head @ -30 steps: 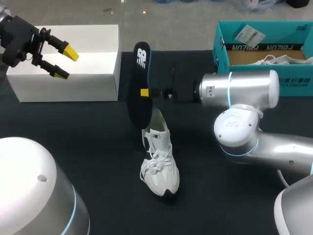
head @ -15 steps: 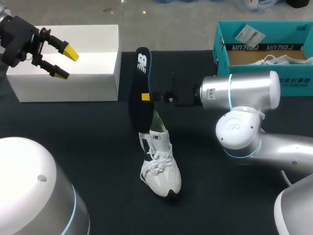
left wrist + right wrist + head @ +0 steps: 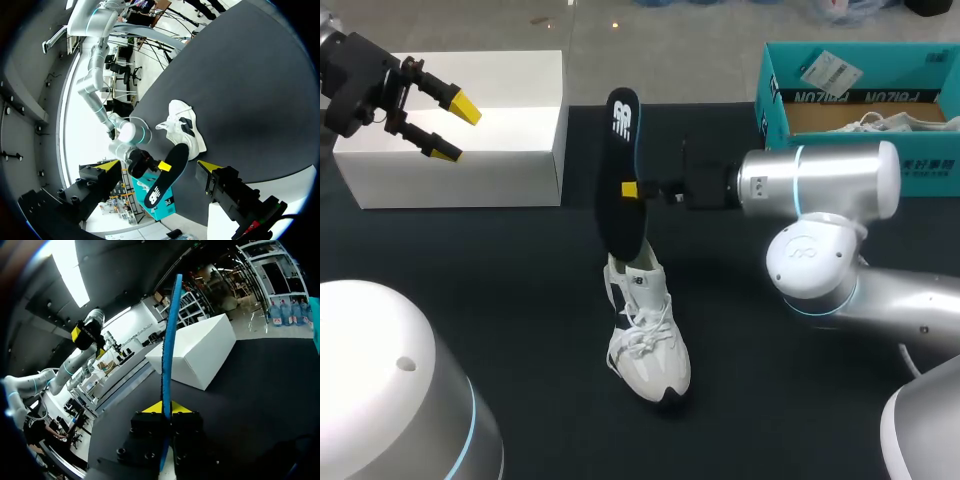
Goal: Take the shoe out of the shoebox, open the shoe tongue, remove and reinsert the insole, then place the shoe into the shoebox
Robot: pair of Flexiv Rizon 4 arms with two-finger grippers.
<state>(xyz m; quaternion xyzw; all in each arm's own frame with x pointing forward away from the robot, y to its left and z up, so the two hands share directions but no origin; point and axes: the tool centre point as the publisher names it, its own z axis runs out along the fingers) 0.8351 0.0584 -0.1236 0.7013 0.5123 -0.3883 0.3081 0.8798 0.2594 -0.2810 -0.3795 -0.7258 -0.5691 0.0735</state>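
Note:
A white sneaker (image 3: pixel 647 338) (image 3: pixel 184 131) stands on the black table mat, toe toward the front edge; it also shows ahead of the left gripper. My right gripper (image 3: pixel 632 189) is shut on a black insole (image 3: pixel 620 165) with a blue edge, held upright. The insole's lower end meets the sneaker's heel opening; I cannot tell whether it is inside. In the right wrist view the insole (image 3: pixel 169 340) stands edge-on between the yellow tips of that gripper (image 3: pixel 164 408). My left gripper (image 3: pixel 453 128) hangs open and empty above the white box (image 3: pixel 510 150), far left.
The teal shoebox (image 3: pixel 850 98) sits at the back right, open, with another white shoe (image 3: pixel 890 122) in it. The white box (image 3: pixel 200 352) stands at the back left. My right arm's thick link (image 3: pixel 820 180) lies across the table's right half.
The right gripper has carried the insole to the right and slightly back, bringing its lower end over the sneaker's heel. The left arm has kept still.

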